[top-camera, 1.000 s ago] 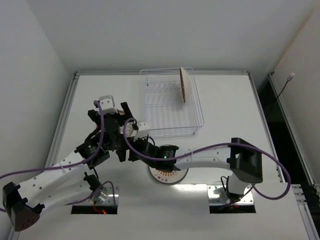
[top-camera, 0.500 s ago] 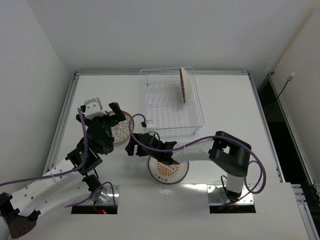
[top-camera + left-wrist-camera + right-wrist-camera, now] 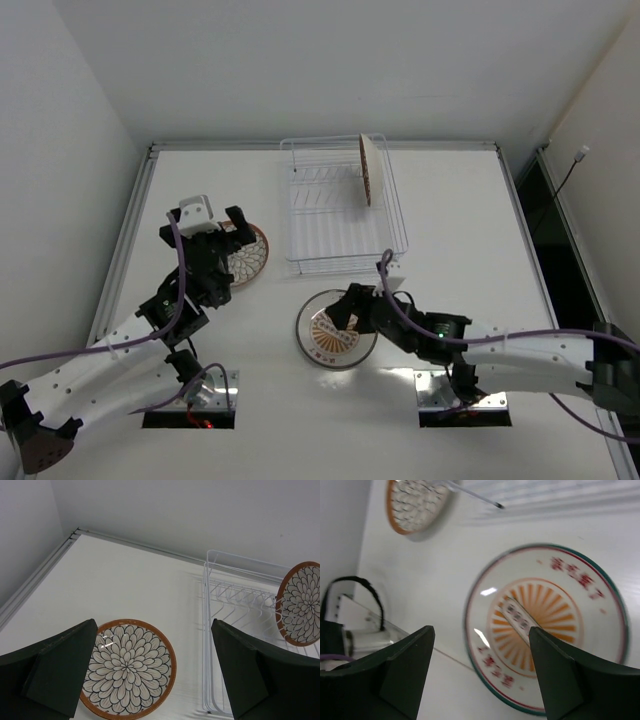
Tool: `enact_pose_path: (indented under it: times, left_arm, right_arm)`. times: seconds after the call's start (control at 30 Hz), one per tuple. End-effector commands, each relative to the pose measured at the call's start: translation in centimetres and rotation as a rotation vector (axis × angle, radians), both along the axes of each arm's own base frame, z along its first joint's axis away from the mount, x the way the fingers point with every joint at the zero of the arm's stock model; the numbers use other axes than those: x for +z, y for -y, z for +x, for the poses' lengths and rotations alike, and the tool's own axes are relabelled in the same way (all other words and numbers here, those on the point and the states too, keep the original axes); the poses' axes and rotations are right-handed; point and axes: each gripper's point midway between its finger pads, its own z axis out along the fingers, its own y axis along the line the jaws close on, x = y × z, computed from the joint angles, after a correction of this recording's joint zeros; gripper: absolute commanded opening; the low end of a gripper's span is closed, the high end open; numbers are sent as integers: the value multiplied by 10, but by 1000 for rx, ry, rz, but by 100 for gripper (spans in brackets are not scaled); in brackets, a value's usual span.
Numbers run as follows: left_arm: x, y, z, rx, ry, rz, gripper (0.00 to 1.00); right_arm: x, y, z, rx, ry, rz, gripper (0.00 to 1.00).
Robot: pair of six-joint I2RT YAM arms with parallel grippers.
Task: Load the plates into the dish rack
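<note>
A petal-patterned plate with an orange rim (image 3: 127,667) lies flat on the table left of the dish rack (image 3: 345,240). My left gripper (image 3: 153,625) hangs open above it and touches nothing; from above, the left gripper (image 3: 228,240) covers the plate's (image 3: 252,258) left edge. A second petal-patterned plate (image 3: 369,168) stands upright in the white wire rack (image 3: 220,630) at its far right end. The sunburst plate (image 3: 545,625) lies flat near the table's front. My right gripper (image 3: 481,632) is open over its rim; the overhead view puts it (image 3: 347,312) over the plate's (image 3: 330,345) far side.
The rack's upright prongs (image 3: 245,600) left of the standing plate hold nothing. A raised metal rail (image 3: 135,230) runs along the table's left edge, with walls close behind and to the left. The two arm bases (image 3: 465,385) sit at the near edge.
My right arm has pulled back to the right, from beside the left gripper to above the sunburst plate. The petal plate on the table, partly hidden a second ago, now shows more. The left gripper shifted slightly left.
</note>
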Motion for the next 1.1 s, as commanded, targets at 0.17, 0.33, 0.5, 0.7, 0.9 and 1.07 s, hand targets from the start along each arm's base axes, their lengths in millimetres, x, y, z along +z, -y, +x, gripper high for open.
enact_pose_path:
  times: [0.17, 0.33, 0.5, 0.7, 0.9, 1.07]
  left_arm:
    - [8, 2, 3, -3, 11, -4, 100]
    - [5, 3, 5, -3, 3, 4, 100]
    - [5, 2, 5, 6, 3, 4, 100]
    - [5, 2, 5, 6, 3, 4, 100]
    - [7, 0, 4, 15, 9, -3, 100]
    - [7, 0, 4, 15, 7, 6, 100]
  right_arm:
    - [-73, 76, -15, -197, -189, -32, 74]
    - [-88, 98, -17, -300, -271, -44, 74]
    - [-104, 94, -19, -275, -320, -57, 72]
    - [-121, 80, -19, -202, -428, -18, 63]
    - [-132, 81, -18, -165, -469, -21, 34]
    - [-122, 82, -12, -165, -449, -16, 3]
